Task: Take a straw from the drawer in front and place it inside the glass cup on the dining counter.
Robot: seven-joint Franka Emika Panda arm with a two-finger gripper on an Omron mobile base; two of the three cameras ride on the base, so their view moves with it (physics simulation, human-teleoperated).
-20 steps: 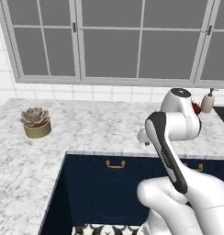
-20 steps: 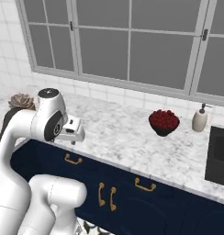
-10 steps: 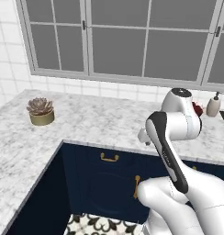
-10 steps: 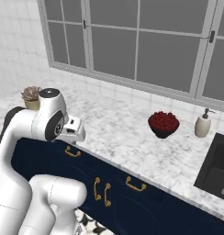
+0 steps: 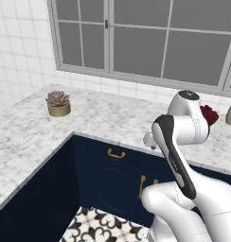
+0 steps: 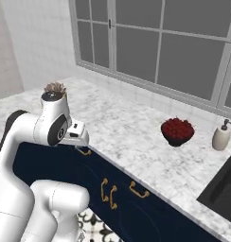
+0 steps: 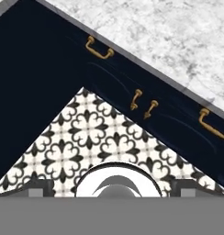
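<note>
A navy drawer front with a curved brass handle [image 5: 116, 153] [image 7: 99, 49] sits shut under the marble counter [image 5: 112, 120]; a second such front has its handle [image 7: 214, 125] further right. The straw is hidden and the glass cup is out of view. My gripper [image 5: 148, 140] [image 6: 80, 137] hangs in front of the counter edge, above the cabinets, pointing down at the tiled floor. In the hand view its fingertips [image 7: 40, 188] stand wide apart, open, with nothing between them. A marble stretch over a plain navy panel [image 5: 22, 146] runs along the left.
A tan pot with a succulent [image 5: 58, 103] [image 6: 54, 88] stands in the counter's corner. A bowl of red fruit [image 6: 177, 131] and a soap bottle [image 6: 221, 137] sit near the dark sink [image 6: 226, 184]. Two cabinet door handles [image 7: 143, 104] lie between the drawers. Patterned floor tiles [image 7: 91, 137] lie below.
The whole scene has slid across both base views, so the base has moved; the succulent and corner now sit nearer the middle. The arm holds the same pose.
</note>
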